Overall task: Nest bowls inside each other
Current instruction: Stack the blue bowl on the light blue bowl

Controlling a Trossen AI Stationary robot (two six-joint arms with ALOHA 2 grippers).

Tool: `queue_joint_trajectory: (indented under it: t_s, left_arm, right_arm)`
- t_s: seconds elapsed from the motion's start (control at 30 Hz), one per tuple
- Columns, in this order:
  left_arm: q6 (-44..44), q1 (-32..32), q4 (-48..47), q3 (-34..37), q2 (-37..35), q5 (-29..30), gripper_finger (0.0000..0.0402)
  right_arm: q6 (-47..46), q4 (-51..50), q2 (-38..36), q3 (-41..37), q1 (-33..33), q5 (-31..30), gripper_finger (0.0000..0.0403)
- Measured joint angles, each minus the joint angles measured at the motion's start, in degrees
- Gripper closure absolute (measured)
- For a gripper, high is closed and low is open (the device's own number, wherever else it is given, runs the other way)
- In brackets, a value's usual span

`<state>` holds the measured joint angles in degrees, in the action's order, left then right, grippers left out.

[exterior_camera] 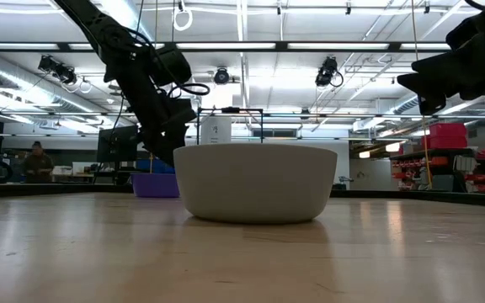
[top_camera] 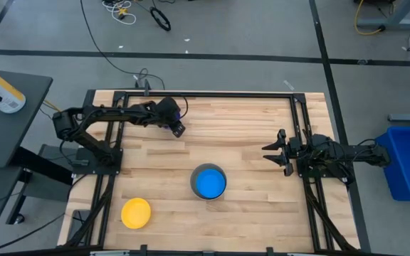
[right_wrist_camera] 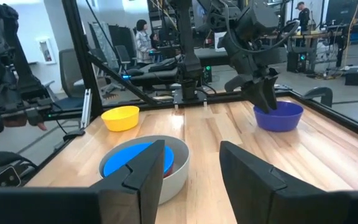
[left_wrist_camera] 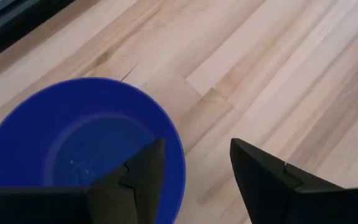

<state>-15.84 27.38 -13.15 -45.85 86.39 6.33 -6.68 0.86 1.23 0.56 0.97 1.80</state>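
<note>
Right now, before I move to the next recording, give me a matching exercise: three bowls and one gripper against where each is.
1. yellow round plastic bowl
2. light blue round plastic bowl
3. dark blue round plastic bowl
4. right gripper

A. inside the grey round plastic bowl
B. open, at the right side of the wooden table, holding nothing
C. beneath the open left gripper
D. alone, nothing in it

Pairs: 1-D, 2-A, 3-C, 4-B
</note>
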Motion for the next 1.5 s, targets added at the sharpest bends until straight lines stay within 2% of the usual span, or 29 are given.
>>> queue_joint_trajectory:
  t_s: [0.37, 0.77, 0.9, 1.1, 1.3, 1.5]
  left_arm:
    - [0.18, 0.29, 3.24, 0.38, 7.58, 0.6, 0.0214]
    - [2.57, 0.0, 4.08, 0.36, 7.3, 3.99, 0.0217]
    - [3.36, 0.02, 3.92, 0.36, 7.3, 5.05, 0.0256]
    - [6.85, -0.4, 3.93, 0.35, 7.3, 5.63, 0.0384]
    - [10.92, -3.58, 3.81, 0.33, 7.27, 8.19, 0.0395]
    - [13.35, -12.41, 9.99, 0.38, 7.31, 13.16, 0.0395]
  right_arm:
    - [0.0, 0.04, 0.0, 0.0, 0.0, 0.17, 0.0236]
    - [0.0, 0.04, 0.0, 0.0, -0.02, -0.02, 0.0239]
    - [0.0, 0.04, 0.0, 0.0, -0.03, -0.02, 0.0236]
    - [0.02, 0.04, 0.0, 0.0, -0.02, -0.09, 0.0239]
    - [0.04, 0.02, -0.02, 0.0, -0.04, -0.17, 0.0242]
    - [0.23, 0.02, 0.0, 0.0, -0.04, -0.17, 0.0236]
